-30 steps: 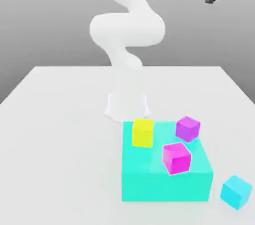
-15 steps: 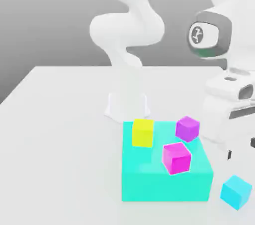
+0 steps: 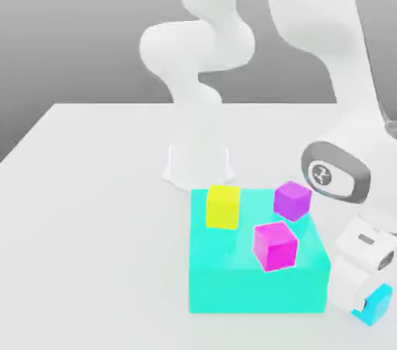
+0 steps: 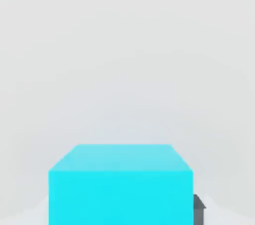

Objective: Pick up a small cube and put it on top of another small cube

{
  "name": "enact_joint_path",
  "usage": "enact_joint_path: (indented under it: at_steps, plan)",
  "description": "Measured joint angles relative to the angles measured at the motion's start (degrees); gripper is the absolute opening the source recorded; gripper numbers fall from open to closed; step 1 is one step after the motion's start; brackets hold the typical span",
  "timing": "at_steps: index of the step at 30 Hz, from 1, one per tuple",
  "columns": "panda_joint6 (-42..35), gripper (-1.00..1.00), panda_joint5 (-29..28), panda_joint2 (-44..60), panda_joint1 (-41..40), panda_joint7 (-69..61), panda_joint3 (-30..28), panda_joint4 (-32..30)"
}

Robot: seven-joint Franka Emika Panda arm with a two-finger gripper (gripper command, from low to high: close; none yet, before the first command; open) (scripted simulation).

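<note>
A small bright cyan cube [image 3: 378,306] rests on the white tabletop just off the exterior view's right corner of the large teal block, mostly hidden there; the hand view shows its [image 4: 121,184] flat top and front face squarely, sitting level

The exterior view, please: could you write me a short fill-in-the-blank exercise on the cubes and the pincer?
1. The yellow cube rests on the large ____ block.
2. The number of magenta cubes on that block is ____.
3. The arm's hand has come down over the small ____ cube on the table.

Missing words: turquoise; one; cyan
</note>
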Motion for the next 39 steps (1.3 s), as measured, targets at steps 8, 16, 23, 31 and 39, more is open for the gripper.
enact_joint_path:
  at_steps: [8, 16, 23, 31, 39]
  plan:
    - [-9.4, -1.0, 5.9, -13.7, -4.1, -7.7, 5.2, -4.4]
    - [-16.8, -1.0, 10.2, -30.2, -4.4, -23.4, 5.2, -13.0]
    - [-23.1, -1.0, 17.7, -45.1, -0.6, -40.2, 1.4, -20.7]
    - [-27.8, -1.0, 24.5, -58.3, 5.9, -56.7, -4.9, -29.0]
    - [-17.0, 1.0, 25.0, -50.9, 6.0, -57.5, -4.4, -32.3]
